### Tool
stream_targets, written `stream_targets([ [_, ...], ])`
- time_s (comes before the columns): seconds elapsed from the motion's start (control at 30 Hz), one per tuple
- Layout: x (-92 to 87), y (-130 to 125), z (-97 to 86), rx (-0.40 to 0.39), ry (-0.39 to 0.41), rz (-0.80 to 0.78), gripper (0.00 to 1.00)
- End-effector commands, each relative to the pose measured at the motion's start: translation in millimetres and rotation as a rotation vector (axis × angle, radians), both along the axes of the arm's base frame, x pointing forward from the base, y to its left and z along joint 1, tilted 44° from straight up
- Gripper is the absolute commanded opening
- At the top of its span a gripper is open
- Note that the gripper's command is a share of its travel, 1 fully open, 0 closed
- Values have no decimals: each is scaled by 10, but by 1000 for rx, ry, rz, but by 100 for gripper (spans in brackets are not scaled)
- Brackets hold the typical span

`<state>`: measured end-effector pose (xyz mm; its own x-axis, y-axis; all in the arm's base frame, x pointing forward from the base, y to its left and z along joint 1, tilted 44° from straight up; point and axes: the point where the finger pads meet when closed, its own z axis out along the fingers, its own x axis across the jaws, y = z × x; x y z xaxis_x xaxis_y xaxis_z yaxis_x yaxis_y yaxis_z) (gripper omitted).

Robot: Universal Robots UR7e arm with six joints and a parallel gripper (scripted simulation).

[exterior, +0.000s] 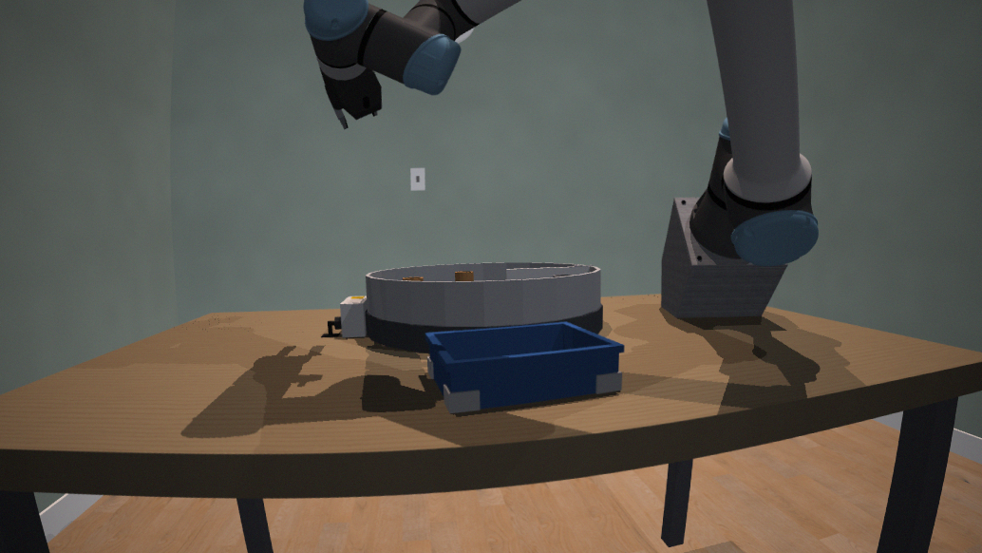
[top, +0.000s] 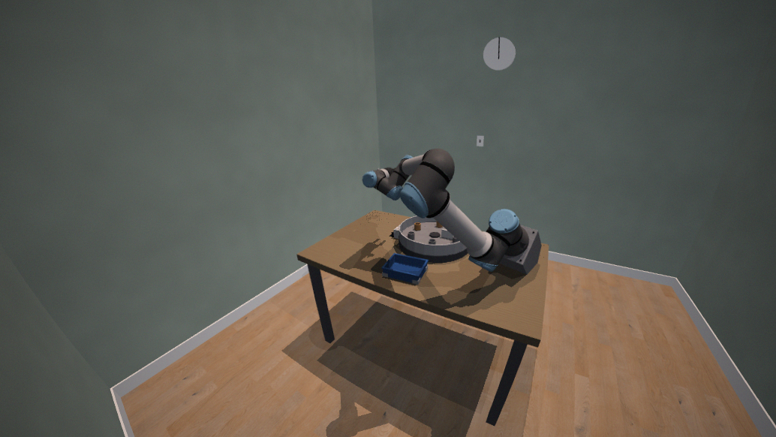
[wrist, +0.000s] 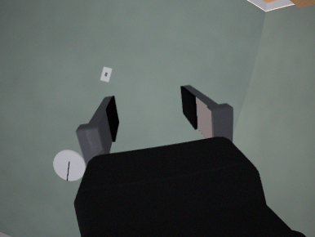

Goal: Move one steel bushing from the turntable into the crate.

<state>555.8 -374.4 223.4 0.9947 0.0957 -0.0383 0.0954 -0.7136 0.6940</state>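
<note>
The gripper [exterior: 351, 113] is hanging wide open and empty, high above the worktop [exterior: 171, 405]; the bushings [top: 434, 235] are sitting well below in the turntable [exterior: 481, 298].

bushings [top: 432, 234] tiny, arm [exterior: 755, 88] cropped above
</note>
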Motion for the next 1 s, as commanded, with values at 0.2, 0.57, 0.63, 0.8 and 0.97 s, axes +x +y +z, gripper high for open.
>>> stream_targets([
  [0.2,-378,309,164,-3,-4,-1,100],
  [0.57,-673,540,283,-5,-7,-1,100],
  [0.63,-752,606,310,-5,-7,-1,100],
  [0.8,-752,606,310,-5,-7,-1,100],
  [0.97,-752,606,310,-5,-7,-1,100],
])
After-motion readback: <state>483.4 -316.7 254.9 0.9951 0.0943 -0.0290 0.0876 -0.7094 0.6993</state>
